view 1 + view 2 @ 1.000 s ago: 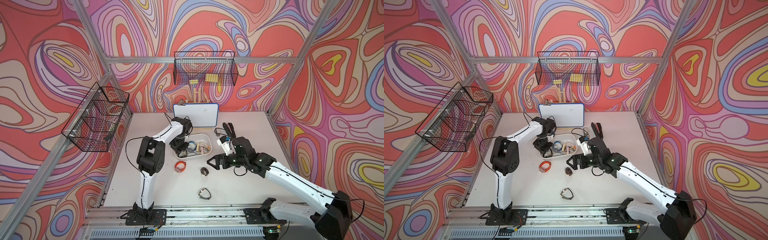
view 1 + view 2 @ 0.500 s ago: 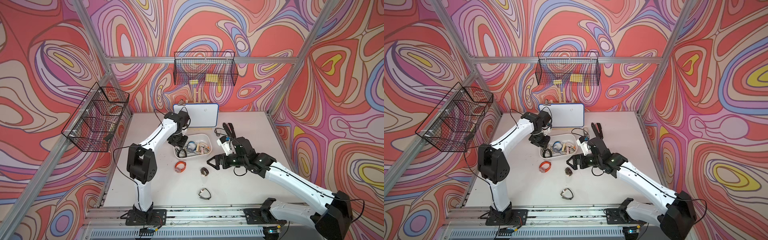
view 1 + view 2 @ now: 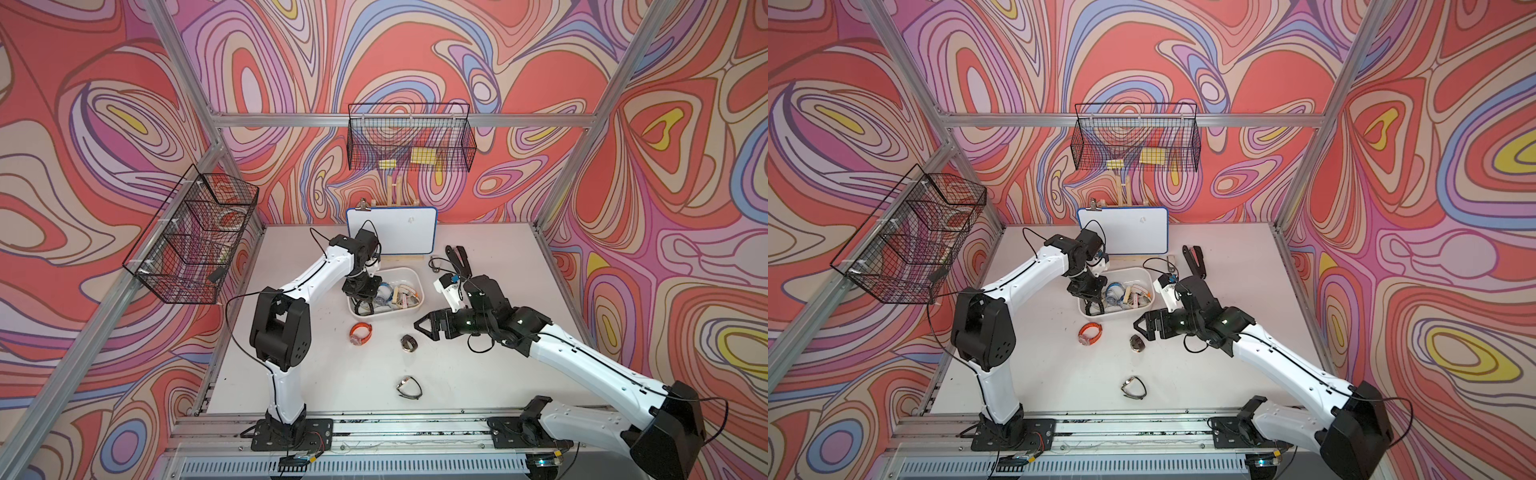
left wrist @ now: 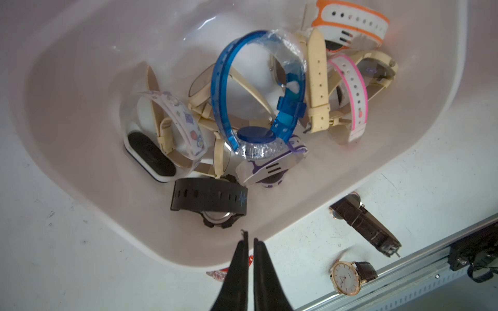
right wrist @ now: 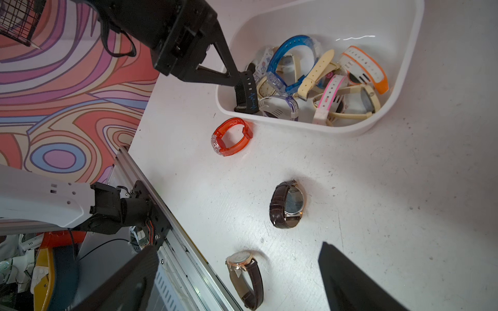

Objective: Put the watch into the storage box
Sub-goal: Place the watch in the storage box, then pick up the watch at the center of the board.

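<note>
- Quick status from my remote seat: the left gripper (image 4: 249,238) hangs over the near corner of the storage box (image 3: 386,317). Its fingers are pinched together with nothing between them.
- A black watch (image 4: 208,199) lies inside the box just off those fingertips, beside a heap of plastic and cream-strap watches.
- The right gripper (image 3: 420,327) is spread as wide as it goes and holds nothing. It hovers over the table (image 3: 332,374), just beside the box.
- Three watches haven't made it into the box. The brown-strap watch (image 5: 287,207) is nearest the right gripper. An orange watch (image 5: 231,136) sits close to the box wall, and a gold watch (image 5: 242,272) lies nearer the front rail.
- I'd guess the brown-strap one is next for the right arm. It's buckled into a loop and stands on its edge, with the case facing sideways.
- How I expect it to handle: light, so lifting it is no trouble. The metal case and glass look hard and slick, and I wouldn't want to squeeze the crystal. The strap looks like leather, so it should give a bit and offer more friction.
- My plan is to come down with one finger inside the loop and one outside, and pinch the strap right next to the case.
- The loop may tip over or skate on the smooth tabletop if one finger touches first.
</note>
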Available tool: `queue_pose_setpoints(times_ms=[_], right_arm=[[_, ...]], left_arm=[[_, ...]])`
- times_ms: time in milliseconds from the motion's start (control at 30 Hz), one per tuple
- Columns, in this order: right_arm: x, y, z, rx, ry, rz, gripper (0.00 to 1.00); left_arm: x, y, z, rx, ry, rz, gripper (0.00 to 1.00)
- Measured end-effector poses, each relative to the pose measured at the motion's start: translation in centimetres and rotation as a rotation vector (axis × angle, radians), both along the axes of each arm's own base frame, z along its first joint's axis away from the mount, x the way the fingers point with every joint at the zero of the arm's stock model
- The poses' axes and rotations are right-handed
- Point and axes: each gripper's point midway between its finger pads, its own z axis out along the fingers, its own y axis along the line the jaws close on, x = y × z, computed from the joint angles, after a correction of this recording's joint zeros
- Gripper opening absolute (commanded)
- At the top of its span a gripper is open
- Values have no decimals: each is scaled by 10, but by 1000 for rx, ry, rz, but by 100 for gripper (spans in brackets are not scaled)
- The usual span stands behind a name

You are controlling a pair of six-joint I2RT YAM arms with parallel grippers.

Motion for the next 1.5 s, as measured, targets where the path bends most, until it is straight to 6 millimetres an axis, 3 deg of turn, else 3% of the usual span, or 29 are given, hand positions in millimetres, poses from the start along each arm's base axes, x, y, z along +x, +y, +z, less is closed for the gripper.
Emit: queue_pose_setpoints(times_ms=[433, 733, 867, 1067, 1167, 1333, 1433, 1500], right_arm=[[2, 0, -6, -14, 10, -5, 98], [2, 0, -6, -17, 10, -7, 98], [2, 0, -6, -17, 11, -7, 98], [2, 0, -6, -16, 10, -7, 98], [2, -1, -8, -19, 13, -7, 98], [1, -1, -10, -19, 18, -5, 98], [0, 2, -11, 0, 24, 2, 98], [1, 7, -14, 15, 36, 8, 98]], left_arm=[[5, 10, -40, 90, 38, 8, 6], [10, 19, -48, 148, 23, 15, 8], [14, 15, -38, 118, -16, 30, 11], [18, 13, 27, 26, -187, 86, 13], [16, 15, 47, -6, -236, 106, 10], [10, 25, 28, 15, -191, 135, 11], [-4, 31, 13, 8, -160, 151, 19], [-18, 33, 18, -23, -178, 161, 30]])
